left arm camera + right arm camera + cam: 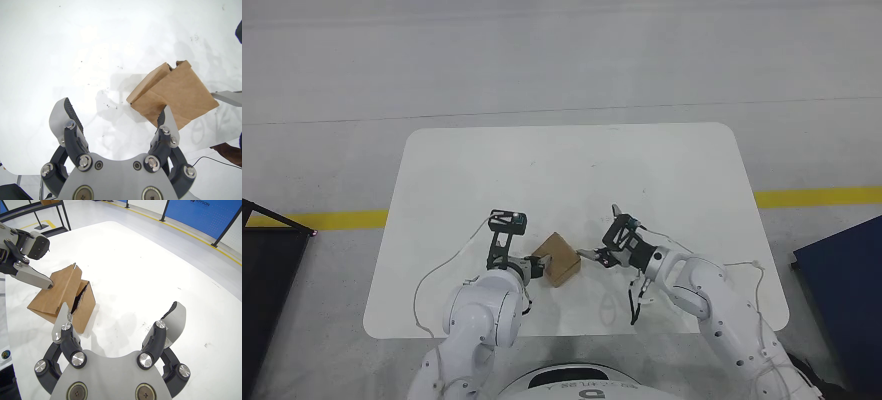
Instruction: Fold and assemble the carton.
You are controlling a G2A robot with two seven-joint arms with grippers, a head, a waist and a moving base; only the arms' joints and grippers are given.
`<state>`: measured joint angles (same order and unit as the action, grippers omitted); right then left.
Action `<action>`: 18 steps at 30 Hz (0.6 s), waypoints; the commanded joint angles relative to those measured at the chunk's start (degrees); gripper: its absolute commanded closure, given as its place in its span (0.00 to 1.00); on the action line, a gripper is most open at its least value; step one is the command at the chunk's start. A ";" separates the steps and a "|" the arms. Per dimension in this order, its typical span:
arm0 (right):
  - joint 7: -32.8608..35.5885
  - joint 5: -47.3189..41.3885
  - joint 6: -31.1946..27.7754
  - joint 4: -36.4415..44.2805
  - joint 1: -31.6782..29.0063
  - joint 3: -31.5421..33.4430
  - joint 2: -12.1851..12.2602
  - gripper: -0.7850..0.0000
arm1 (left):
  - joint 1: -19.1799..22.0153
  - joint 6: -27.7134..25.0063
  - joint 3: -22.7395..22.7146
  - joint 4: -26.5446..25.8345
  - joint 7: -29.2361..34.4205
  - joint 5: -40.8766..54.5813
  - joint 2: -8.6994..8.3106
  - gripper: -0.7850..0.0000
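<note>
Top view: the carton (557, 259) stands near the front of the surface (642, 170), body already folded (one end gapes, I think still to close). Left claw (116, 104) and right claw (121, 304), both wide, touch it.

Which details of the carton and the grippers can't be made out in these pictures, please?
- Carton interior: right wrist view, just a dark gap between ragged flaps.
- Carton underside: against the table in every view.
- Right gripper finger's contact with the carton: its own finger covers the spot.
- Flap folds: too small in top view.
</note>
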<state>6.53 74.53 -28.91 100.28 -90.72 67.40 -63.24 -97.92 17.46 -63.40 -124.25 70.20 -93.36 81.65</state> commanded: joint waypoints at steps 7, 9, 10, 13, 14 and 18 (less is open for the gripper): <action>-0.18 -1.56 -1.96 -2.23 1.16 -0.93 -0.09 0.00 | 0.30 -0.03 -0.17 0.61 -0.10 0.44 0.14 0.00; -0.46 -1.83 -2.51 -2.74 1.54 -1.42 -0.16 0.00 | 0.30 -0.02 -0.22 0.69 -0.12 0.49 0.17 0.00; -0.53 -1.92 -2.56 -2.97 1.72 -1.58 -0.19 0.00 | 0.29 -0.04 -0.23 0.70 -0.14 0.50 0.18 0.00; -0.49 -1.76 -2.41 -3.46 2.07 -2.26 -0.28 0.00 | 0.27 -0.04 -0.30 0.76 -0.11 0.54 0.21 0.00; -0.49 -1.73 -2.38 -3.58 2.21 -2.46 -0.31 0.00 | 0.28 -0.07 -0.31 0.75 -0.13 0.53 0.22 0.00; -0.59 -1.64 -1.97 -3.92 2.54 -2.90 -0.39 0.00 | 0.24 -0.23 -0.30 0.41 -0.06 0.37 0.26 0.00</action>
<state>5.98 72.89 -31.01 96.40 -88.20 64.56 -63.62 -97.65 17.27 -63.69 -123.69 70.05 -92.93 81.91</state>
